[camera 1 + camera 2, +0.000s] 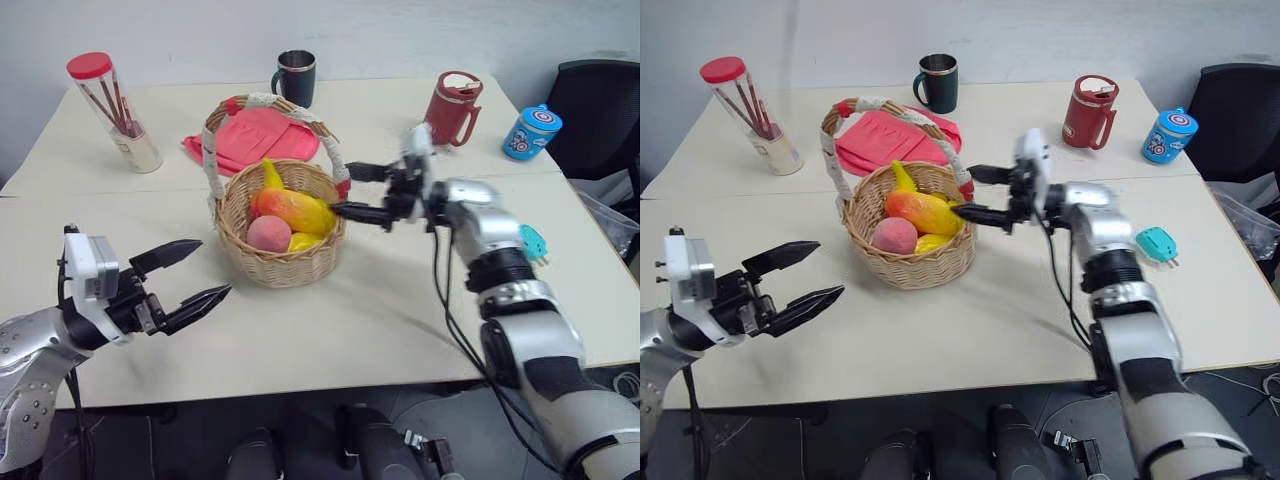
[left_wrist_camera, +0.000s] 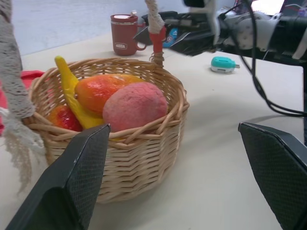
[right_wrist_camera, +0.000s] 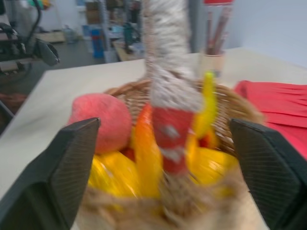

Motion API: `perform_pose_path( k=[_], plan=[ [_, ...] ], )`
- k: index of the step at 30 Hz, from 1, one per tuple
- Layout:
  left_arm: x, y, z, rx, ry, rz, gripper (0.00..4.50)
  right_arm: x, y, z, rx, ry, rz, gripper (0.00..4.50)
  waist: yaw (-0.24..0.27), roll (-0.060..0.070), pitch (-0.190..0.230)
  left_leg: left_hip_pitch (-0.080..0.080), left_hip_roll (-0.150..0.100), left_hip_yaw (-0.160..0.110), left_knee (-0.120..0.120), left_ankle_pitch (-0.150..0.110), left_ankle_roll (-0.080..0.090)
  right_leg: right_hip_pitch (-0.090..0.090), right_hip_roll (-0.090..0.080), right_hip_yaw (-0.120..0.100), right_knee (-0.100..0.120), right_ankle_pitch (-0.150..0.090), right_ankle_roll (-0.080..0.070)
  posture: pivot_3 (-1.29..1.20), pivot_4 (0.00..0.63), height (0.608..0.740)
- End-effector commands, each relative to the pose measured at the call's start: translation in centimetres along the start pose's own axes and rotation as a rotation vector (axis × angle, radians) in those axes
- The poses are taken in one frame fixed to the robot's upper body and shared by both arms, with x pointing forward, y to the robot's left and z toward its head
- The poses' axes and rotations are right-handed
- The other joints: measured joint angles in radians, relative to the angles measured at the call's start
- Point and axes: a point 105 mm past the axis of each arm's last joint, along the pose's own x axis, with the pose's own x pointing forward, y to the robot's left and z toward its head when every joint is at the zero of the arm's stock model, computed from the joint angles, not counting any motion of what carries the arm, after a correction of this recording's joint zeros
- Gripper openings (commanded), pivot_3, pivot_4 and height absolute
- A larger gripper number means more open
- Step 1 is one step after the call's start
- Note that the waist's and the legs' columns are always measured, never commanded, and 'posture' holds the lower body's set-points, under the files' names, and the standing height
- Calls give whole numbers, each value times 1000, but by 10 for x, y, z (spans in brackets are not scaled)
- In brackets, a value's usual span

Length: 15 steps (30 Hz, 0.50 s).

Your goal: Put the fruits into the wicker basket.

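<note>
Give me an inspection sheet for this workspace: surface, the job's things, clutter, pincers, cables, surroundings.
Surface: pale table, two tops butted together.
Job's things: banana, mango and peach all lie inside the wicker basket.
Clutter: pink-red cloth behind the basket; dark mug; red lidded mug; blue can; jar of sticks; teal gadget.
Pincers: left pincer open, empty, apart from the basket; right pincer open, empty, at the basket's handle.
Cables: black cables along the right arm.
Surroundings: black chair, pale wall.
</note>
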Motion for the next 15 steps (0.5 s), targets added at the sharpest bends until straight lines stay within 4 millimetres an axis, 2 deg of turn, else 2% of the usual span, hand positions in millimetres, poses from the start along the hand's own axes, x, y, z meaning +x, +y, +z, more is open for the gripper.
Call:
perform_pose_path(
  k=[1, 4, 7, 8, 9, 10, 12, 15],
  plan=[
    [0, -4, 10, 44, -25, 2, 4500, 0, -2, 17, -46, -5, 37, 3256, 6, 0, 0, 0, 0, 0, 0, 0, 0, 0, -1, 0, 0, 0, 0, 0, 150, 740],
    [-2, -3, 10, 44, -26, 12, 4500, -2, -1, 20, -38, -17, 56, 2217, 10, 0, 0, -1, -1, -1, 1, -1, 2, 1, -2, -1, -1, 0, 0, 0, 150, 740],
    [1, -5, 8, 38, -30, 12, 4500, -20, 0, 24, -20, -50, 48, 1151, 13, 0, 0, -1, -1, -1, 1, -1, 2, 1, -2, -1, -1, 0, 0, 0, 150, 740],
    [3, -6, 7, 35, -35, 9, 4500, -32, 0, 24, -18, -55, 25, 818, 14, 0, 0, -1, -1, -1, 1, -1, 2, 1, -2, -2, -1, 0, 0, 0, 150, 740],
    [5, -7, 6, 29, -42, 2, 4500, -47, 2, 22, -20, -39, 2, 818, 16, 0, 0, -1, -1, -1, 1, -1, 2, 1, -2, -2, -1, 0, 0, 0, 150, 740],
    [8, -7, 5, 21, -49, -10, 4500, -63, 5, 22, -41, -47, -48, 479, 17, 0, 0, -1, -1, -1, 1, -1, 2, 1, -2, -1, -1, 0, 0, 0, 150, 740],
    [14, -7, 2, 10, -55, -42, 4500, -90, 14, 32, -65, -92, -169, 211, 45, 0, 0, -1, -1, -3, 1, -1, 1, 1, -2, -3, -2, 0, 0, 0, 150, 740],
    [22, -3, 1, 4, -68, -70, 4500, -118, 25, 47, -95, -149, -351, 211, 59, 0, 0, -3, -2, -4, 1, -1, 2, 1, -3, -4, -4, 0, 0, 0, 150, 740]
  ],
)
